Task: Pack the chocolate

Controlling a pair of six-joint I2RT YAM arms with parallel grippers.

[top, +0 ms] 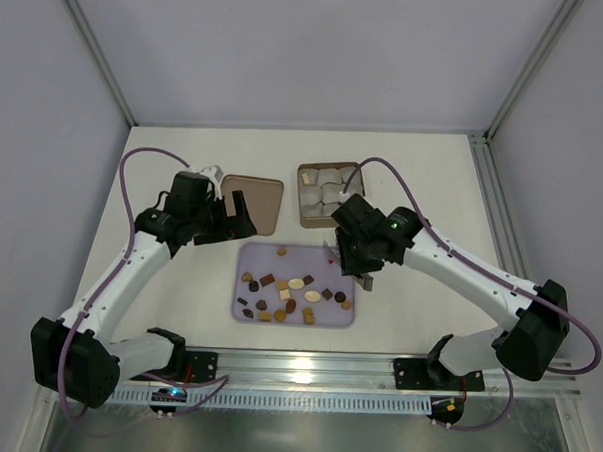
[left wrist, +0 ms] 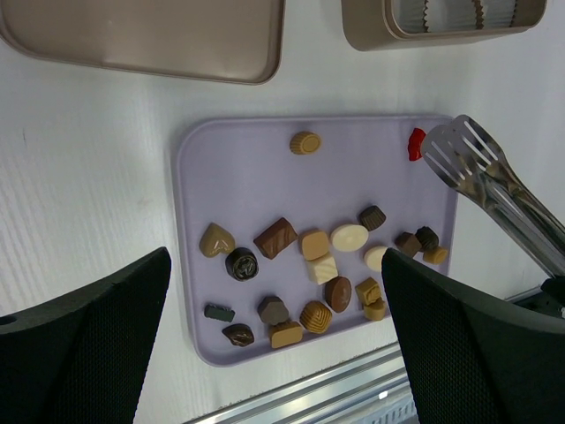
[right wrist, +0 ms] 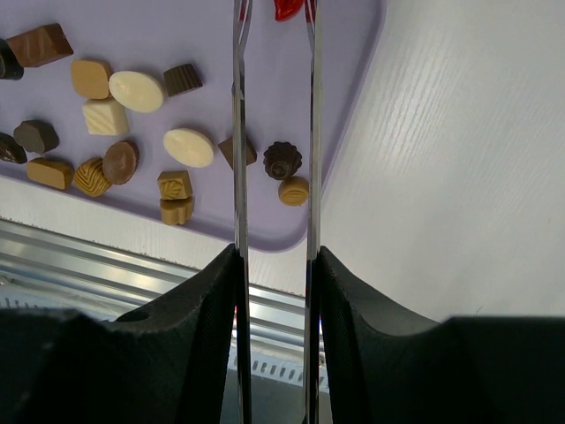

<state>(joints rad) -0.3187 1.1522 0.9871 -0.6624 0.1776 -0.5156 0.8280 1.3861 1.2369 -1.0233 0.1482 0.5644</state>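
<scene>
White table (top: pixel 424 171) holds tray (top: pixel 300 261), lid (top: pixel 263 194), tin (left wrist: pixel 441 40); left pincer (left wrist: pixel 275 261) gapes, right pincer (right wrist: pixel 275 256) grips tongs (left wrist: pixel 481 172).

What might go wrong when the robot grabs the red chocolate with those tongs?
1. The red chocolate lies right at the corner of the lilac tray, so the metal tongs in the right gripper may push it off onto the table.
2. The piece is tiny and the tongs look long and smooth, so it may slip out on the way to the paper cups in the tin.
</scene>
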